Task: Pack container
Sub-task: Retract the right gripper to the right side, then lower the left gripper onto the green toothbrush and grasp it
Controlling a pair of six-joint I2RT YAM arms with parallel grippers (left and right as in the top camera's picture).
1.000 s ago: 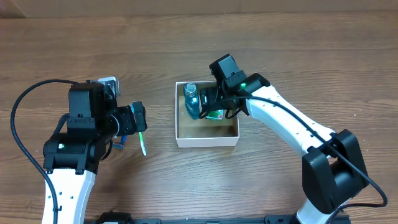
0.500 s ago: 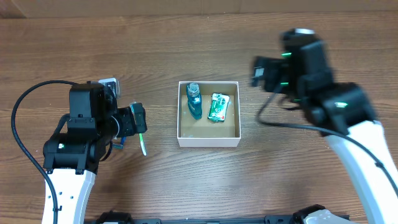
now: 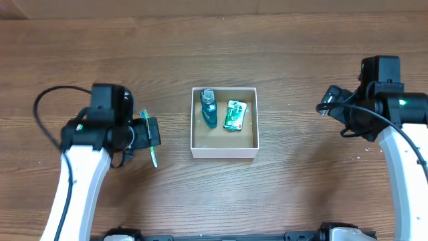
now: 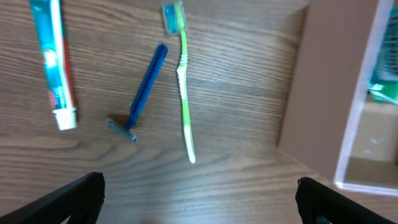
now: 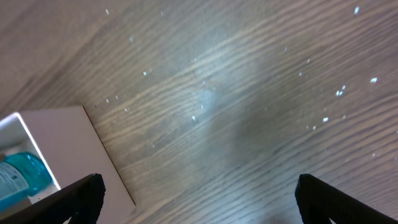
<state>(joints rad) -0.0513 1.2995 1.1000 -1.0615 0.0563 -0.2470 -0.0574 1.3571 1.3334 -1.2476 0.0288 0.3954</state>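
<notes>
The container, a white-walled square box with a tan inside, sits mid-table. It holds a teal bottle and a green packet. My left gripper is open and empty, hovering left of the box above a green toothbrush, a blue razor and a toothpaste tube. The box's wall shows at the right of the left wrist view. My right gripper is open and empty, well to the right of the box. Its wrist view shows the box's corner and the bottle.
The table is bare brown wood. The toothbrush's end sticks out below the left gripper in the overhead view; the razor and the tube are hidden under the left arm there.
My right arm has pulled out of the container and swung far to the right, leaving the green packet inside. My left arm has moved slightly lower.
</notes>
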